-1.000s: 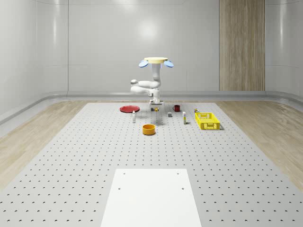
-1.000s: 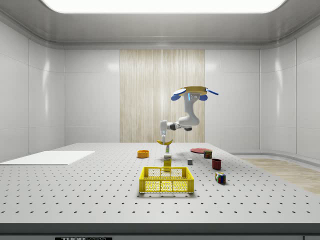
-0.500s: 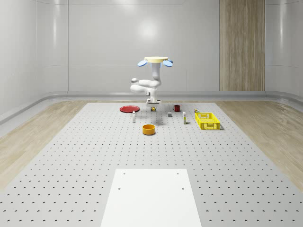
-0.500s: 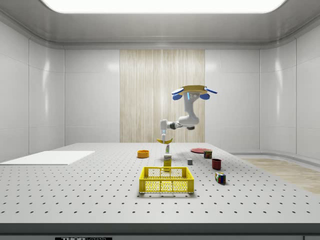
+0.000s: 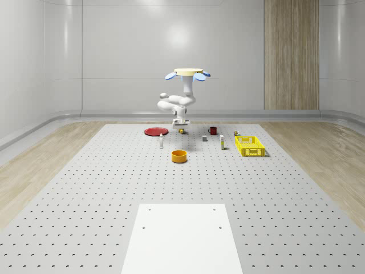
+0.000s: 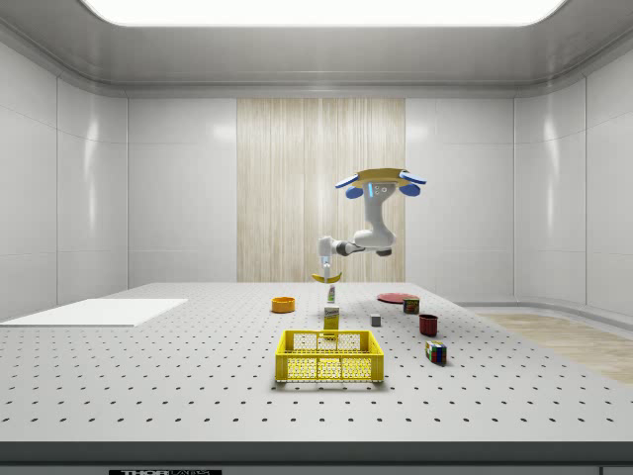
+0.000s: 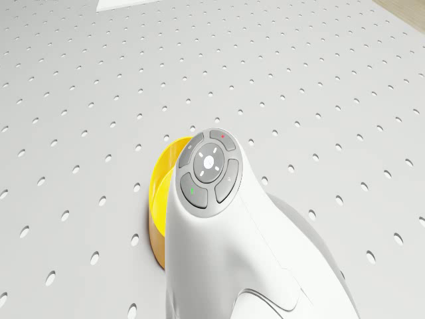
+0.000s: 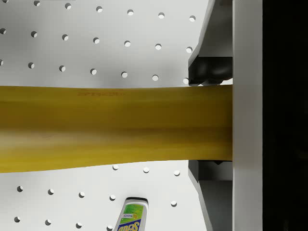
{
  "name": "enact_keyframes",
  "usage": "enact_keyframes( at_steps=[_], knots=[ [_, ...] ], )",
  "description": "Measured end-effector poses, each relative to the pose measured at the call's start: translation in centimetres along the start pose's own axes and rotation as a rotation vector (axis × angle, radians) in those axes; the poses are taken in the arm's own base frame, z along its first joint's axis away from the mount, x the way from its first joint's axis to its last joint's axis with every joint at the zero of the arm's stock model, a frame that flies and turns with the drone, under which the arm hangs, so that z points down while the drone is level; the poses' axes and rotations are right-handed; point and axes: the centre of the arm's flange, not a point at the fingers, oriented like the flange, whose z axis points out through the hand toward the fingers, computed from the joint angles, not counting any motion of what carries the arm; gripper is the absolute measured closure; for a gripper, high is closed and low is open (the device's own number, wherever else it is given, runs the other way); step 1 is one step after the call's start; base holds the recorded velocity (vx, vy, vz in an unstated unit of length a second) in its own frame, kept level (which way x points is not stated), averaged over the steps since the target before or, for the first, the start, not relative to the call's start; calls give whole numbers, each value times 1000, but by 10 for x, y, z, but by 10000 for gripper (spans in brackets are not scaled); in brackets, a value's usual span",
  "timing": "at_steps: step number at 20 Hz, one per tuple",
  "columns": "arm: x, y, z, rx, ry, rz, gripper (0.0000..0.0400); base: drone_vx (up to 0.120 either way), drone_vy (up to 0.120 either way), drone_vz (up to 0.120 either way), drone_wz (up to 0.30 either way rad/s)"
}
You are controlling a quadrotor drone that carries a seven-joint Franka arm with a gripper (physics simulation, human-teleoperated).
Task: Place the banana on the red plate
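The hovering drone's two-finger gripper point(image 8: 226, 118) is closed across a curved yellow banana point(image 8: 110, 127) mid-frame; light, soft, easily bruised. The flat red plate point(image 5: 155, 132) lies left of centre.

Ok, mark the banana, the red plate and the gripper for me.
banana point(image 8: 110, 127): wrist view, middle of its yellow body.
red plate point(image 5: 155, 131): whole-scene view, centre of the disc.
gripper point(image 6: 324, 269): side view, between the fingertips, shut on the banana.

I see drone point(image 5: 188, 73) hovering above table point(image 5: 85, 188), far end. Plate point(image 5: 155, 131) at whole-scene view's left of gripper point(image 5: 182, 127); banana point(image 6: 326, 279) in gripper, off table. Bowl point(image 5: 179, 156) nearer camera; basket point(image 5: 250, 146) right. Bottle point(image 8: 129, 216) on table under banana.
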Motion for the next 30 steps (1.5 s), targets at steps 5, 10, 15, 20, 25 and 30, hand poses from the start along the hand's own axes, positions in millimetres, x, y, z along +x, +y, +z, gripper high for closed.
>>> enact_keyframes(
  at_steps=[5,10,15,20,25,30],
  knots=[
    [0,0,0,0,1,-147,207,0,0,0,-300],
    [0,0,0,1,2,-296,207,0,0,0,-300],
    [0,0,0,1,3,-446,207,0,0,0,-300],
    [0,0,0,1,4,-596,207,0,0,0,-300],
    [0,0,0,1,5,-746,207,0,0,0,-300],
    [0,0,0,1,6,-896,207,0,0,0,-300]
  ],
)
